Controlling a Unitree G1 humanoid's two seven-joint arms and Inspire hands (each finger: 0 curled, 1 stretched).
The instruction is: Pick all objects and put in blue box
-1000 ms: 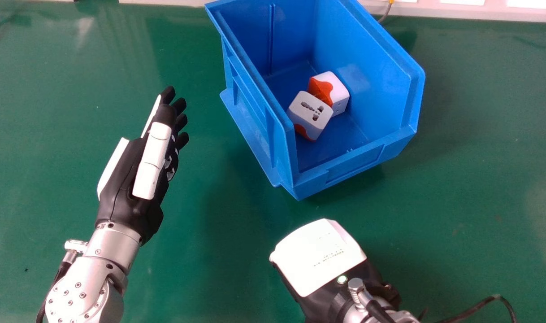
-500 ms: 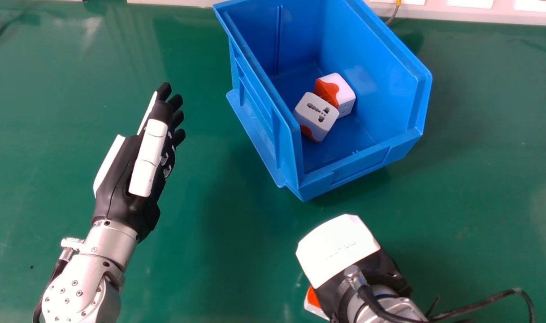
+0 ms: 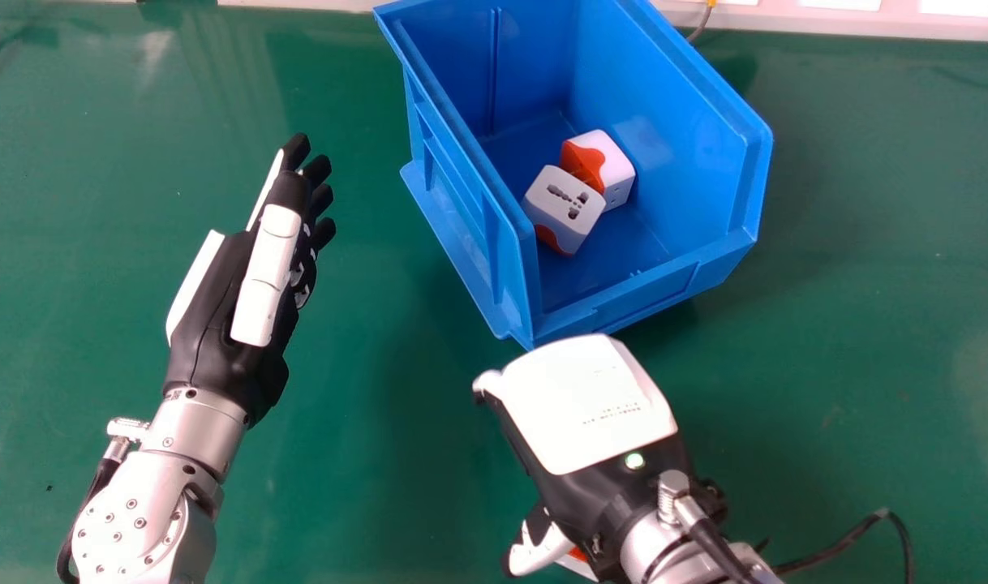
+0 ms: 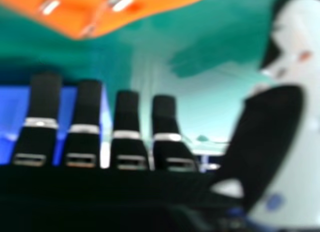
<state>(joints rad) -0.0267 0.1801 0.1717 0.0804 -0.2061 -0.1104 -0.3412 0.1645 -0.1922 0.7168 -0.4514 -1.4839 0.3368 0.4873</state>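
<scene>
A blue plastic bin with a low front wall (image 3: 652,292) stands on the green counter (image 3: 397,454), holding two cube-shaped plug adapters: a pale grey one with orange trim (image 3: 564,203), tilted with its socket holes up, and a white and orange one (image 3: 614,169) right by it. The right robot hand, black with a white back plate (image 3: 583,397), is in front of the bin's near corner, released, its fingers straight and its thumb apart from them. By that thumb, an orange and white object (image 3: 579,560) is partly hidden under the hand. The right hand view shows an orange surface with metal pins (image 4: 95,11) beyond the fingertips. The left robot hand, black and white (image 3: 234,300), is left of the bin, released, fingers extended, holding nothing.
</scene>
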